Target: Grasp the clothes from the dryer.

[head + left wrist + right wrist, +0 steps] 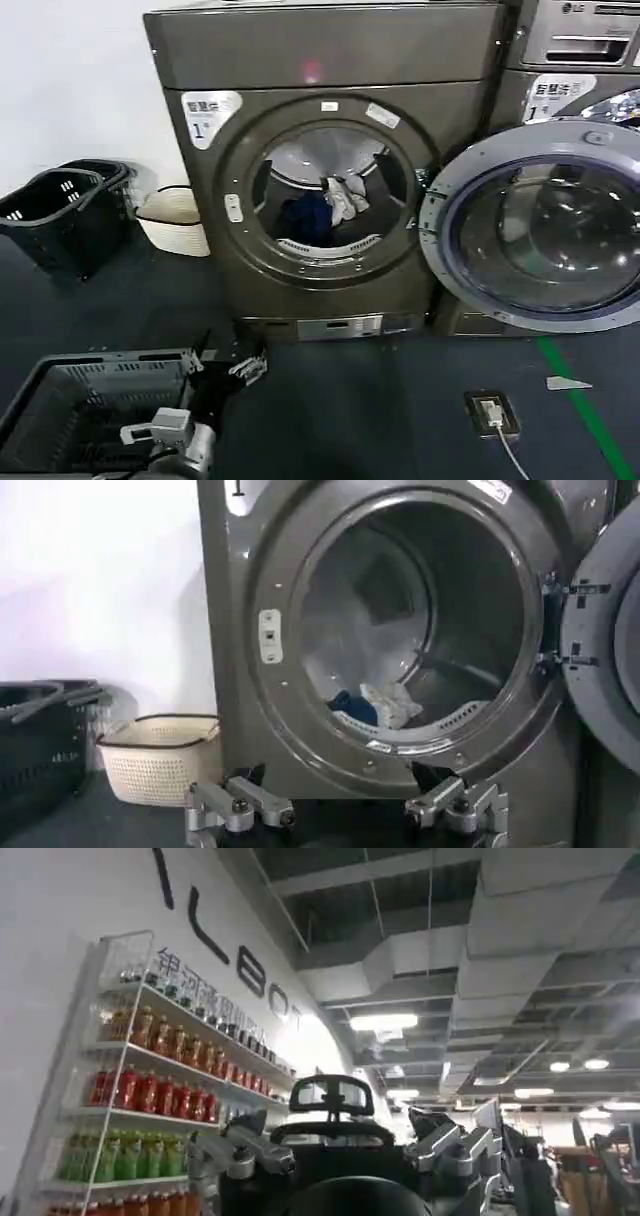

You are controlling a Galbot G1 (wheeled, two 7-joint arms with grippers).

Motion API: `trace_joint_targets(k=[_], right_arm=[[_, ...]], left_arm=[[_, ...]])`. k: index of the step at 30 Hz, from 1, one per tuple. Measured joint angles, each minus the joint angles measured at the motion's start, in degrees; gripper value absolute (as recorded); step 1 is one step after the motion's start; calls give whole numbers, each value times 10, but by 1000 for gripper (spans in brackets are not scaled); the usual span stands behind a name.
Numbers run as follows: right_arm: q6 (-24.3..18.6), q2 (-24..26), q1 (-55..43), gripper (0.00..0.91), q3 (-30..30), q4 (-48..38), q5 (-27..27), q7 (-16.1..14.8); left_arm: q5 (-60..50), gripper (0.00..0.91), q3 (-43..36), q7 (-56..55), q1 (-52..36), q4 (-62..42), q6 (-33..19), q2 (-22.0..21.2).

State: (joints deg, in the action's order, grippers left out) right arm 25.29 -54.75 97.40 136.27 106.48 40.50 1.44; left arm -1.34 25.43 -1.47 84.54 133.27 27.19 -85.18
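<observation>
The dryer (330, 60) stands in the middle with its round door (540, 225) swung open to the right. Inside the drum lie the clothes, a navy garment (305, 218) beside a white-grey one (345, 197). In the left wrist view they rest low in the drum, navy garment (352, 705) and white-grey garment (392, 702), behind the dryer's porthole rim (262, 640). My left gripper (245, 365) (345, 815) is open, low near the floor in front of the dryer, apart from it and holding nothing. My right gripper (347, 1158) is open and empty, facing away toward a room with shelves.
A dark grey basket (60, 395) sits at my lower left. A black basket (60, 205) and a white basket (175, 218) stand left of the dryer. An LG machine (575, 30) is stacked at the right. A floor socket (492, 412) and green line (590, 410) mark the floor.
</observation>
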Motion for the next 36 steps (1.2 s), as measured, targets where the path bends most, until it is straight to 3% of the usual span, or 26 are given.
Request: trace_joint_targets(k=[36], right_arm=[[-6,-7,1,907,0,10,6,-13]], left_arm=[[0,907,1,2,6,9,2,2]])
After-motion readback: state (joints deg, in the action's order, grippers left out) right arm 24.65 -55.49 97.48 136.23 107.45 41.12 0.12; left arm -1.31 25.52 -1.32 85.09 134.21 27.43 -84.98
